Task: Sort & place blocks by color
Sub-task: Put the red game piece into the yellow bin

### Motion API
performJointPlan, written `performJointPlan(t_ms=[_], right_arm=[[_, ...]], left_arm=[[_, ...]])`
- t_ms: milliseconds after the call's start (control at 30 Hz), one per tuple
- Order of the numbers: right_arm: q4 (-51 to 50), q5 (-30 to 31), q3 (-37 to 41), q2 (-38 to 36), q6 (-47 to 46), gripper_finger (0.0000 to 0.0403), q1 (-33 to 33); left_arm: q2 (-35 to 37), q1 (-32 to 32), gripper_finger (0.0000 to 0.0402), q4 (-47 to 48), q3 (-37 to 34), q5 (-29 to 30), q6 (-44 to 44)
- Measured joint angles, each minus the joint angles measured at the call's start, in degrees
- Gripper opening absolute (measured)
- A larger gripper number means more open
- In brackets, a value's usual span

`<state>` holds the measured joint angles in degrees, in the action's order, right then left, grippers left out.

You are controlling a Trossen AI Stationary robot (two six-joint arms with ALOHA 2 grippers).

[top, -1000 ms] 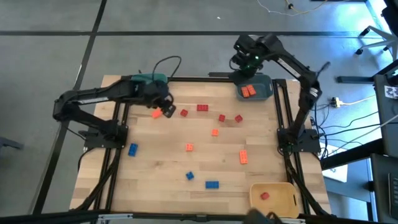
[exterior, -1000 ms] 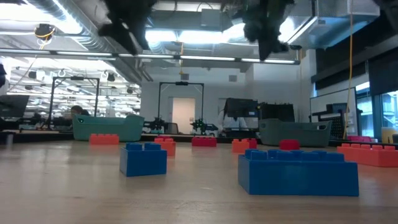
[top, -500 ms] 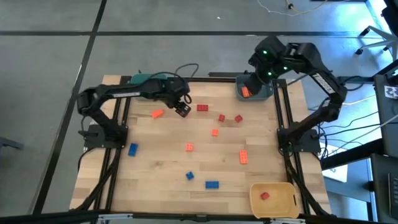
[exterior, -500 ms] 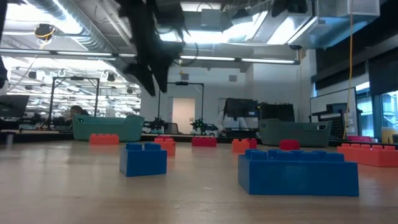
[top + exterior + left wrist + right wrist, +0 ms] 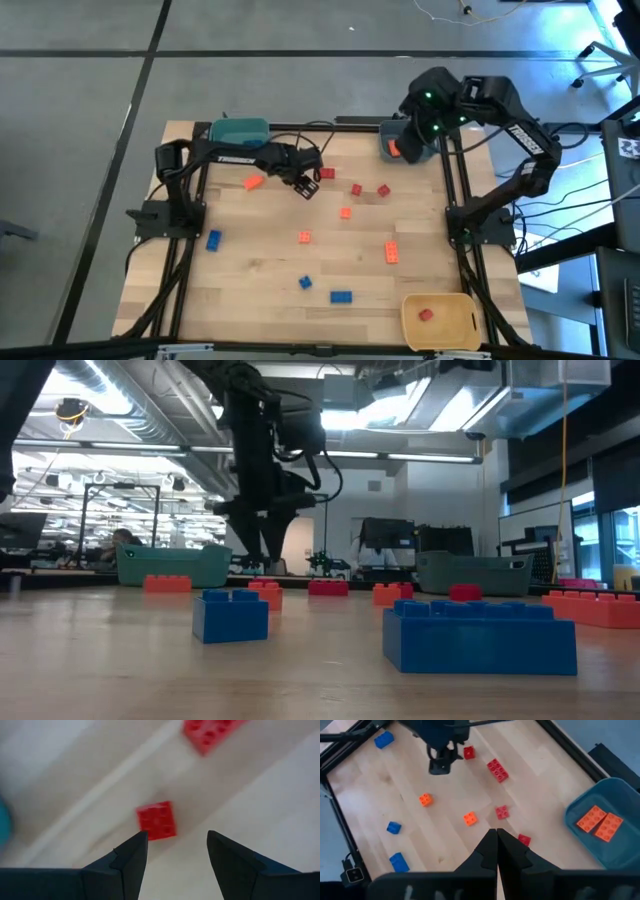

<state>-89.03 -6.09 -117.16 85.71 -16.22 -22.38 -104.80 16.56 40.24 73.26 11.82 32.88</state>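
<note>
Small red, orange and blue blocks lie scattered on the wooden table. My left gripper hangs open, fingers pointing steeply down, just above a small square red block at the table's far middle; it also shows in the high view and low view. A longer red block lies just to its right. My right gripper is shut and empty, high over the far right corner by the grey-blue bin, which holds two orange blocks.
A teal bin stands at the far left edge. A yellow bin at the near right holds one red block. An orange block lies left of my left gripper; blue blocks lie near the front.
My left gripper has swung toward the table's right and come down over the small red block, staying open. My right gripper has drawn away from above the grey-blue bin toward the right and risen, staying shut. No block has moved.
</note>
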Motion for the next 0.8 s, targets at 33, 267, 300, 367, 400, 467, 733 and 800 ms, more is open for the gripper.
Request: performJointPlan(t_ms=[33, 267, 300, 367, 400, 467, 733, 800], right_arm=[[0.00, 0.00, 0.00, 0.00, -0.01, 0.0001, 0.37], [0.00, 0.00, 0.02, 0.00, 0.08, 0.0001, 2.00], [0.00, 0.00, 0.02, 0.00, 0.11, 0.0001, 2.10], [0.00, 0.00, 0.02, 0.00, 0.17, 0.0001, 2.19], [0.01, 0.00, 0.03, 0.00, 0.19, 0.0001, 2.22], [0.00, 0.00, 0.04, 0.00, 0.19, 0.0002, 2.24], [-0.02, 0.02, 0.04, 0.00, 0.21, 0.0002, 2.22], [-0.02, 0.00, 0.05, 0.00, 0.21, 0.0001, 2.22]], left_arm=[[-0.04, -0.21, 0.0198, 0.21, -0.01, 1.69, 0.02], [-0.02, -0.46, 0.0198, -0.38, 0.02, 3.80, 1.61], [-0.03, -0.46, 0.0198, -0.44, 0.02, 3.98, 1.97], [-0.55, -0.46, 0.0198, -1.05, 0.02, 4.21, 2.85], [-0.76, -0.46, 0.0198, -1.08, 0.02, 4.11, 2.89], [-1.26, -0.47, 0.0198, -1.11, -0.01, 4.13, 2.83], [-4.60, -0.54, 0.0198, -2.22, 0.04, 3.76, 2.89], [-5.45, -0.53, 0.0198, -2.68, 0.04, 3.70, 2.98]])
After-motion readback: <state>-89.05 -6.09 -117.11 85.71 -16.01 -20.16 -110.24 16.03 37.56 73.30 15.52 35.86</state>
